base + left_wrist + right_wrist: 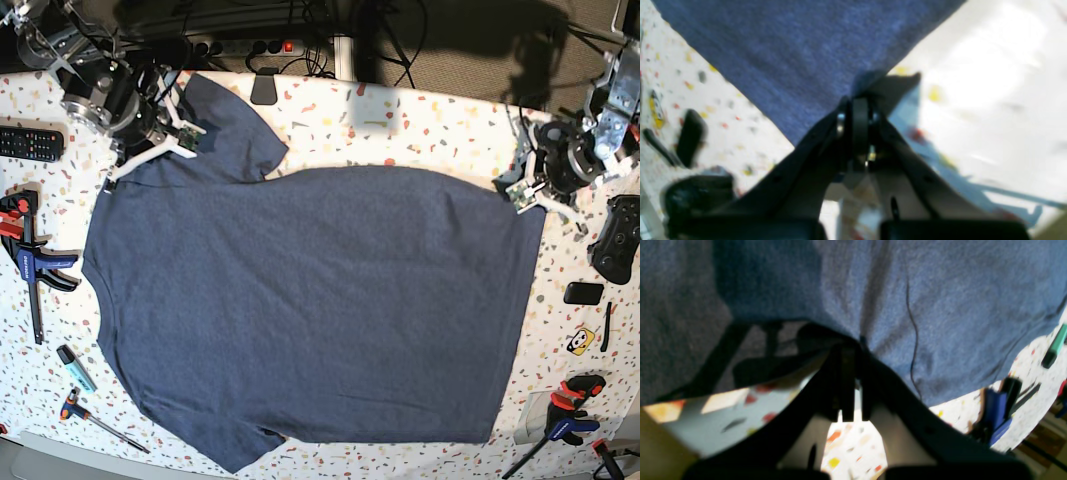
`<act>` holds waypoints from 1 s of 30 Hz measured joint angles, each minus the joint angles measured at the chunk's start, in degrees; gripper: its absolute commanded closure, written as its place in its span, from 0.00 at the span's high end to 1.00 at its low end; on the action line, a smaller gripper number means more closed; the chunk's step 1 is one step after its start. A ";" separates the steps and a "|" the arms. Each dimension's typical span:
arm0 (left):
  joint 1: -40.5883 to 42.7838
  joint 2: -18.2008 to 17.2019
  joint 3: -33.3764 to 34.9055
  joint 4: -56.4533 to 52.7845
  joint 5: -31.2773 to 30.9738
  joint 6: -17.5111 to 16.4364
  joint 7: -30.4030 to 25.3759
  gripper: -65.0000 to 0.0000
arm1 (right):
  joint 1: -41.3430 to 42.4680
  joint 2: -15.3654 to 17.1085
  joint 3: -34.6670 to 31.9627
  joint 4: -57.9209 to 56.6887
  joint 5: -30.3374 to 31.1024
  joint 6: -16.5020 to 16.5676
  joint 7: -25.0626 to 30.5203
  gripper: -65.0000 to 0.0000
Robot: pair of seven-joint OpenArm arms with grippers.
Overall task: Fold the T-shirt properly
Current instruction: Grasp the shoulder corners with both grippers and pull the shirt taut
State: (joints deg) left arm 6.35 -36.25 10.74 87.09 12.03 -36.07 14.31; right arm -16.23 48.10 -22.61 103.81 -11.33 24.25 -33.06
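The T-shirt [310,300] lies spread flat on the speckled table, a large heathered navy shirt with no lettering showing. At its far right corner my left gripper [524,196] is shut on the edge of the cloth. In the left wrist view the blue fabric [800,56] runs into the closed jaws of that gripper [860,100]. My right gripper [140,158] sits at the shirt's upper left, by the sleeve and shoulder. The right wrist view shows this gripper [848,350] shut, with the cloth [940,313] puckered at its tips.
A remote [30,143] and blue clamps [30,262] lie left of the shirt, with a teal marker [75,368] and a hand tool [95,415] below them. On the right are a black game controller [615,235], a small black block [583,293] and another clamp [565,415].
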 measured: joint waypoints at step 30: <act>35.36 0.24 -26.36 21.84 -10.21 0.04 -2.23 0.00 | -40.28 0.35 23.89 23.12 0.74 -7.67 3.23 0.00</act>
State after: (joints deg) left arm 41.71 -36.01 -15.62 108.92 1.83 -36.03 12.08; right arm -56.51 48.45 1.28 126.93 -10.59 16.58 -29.82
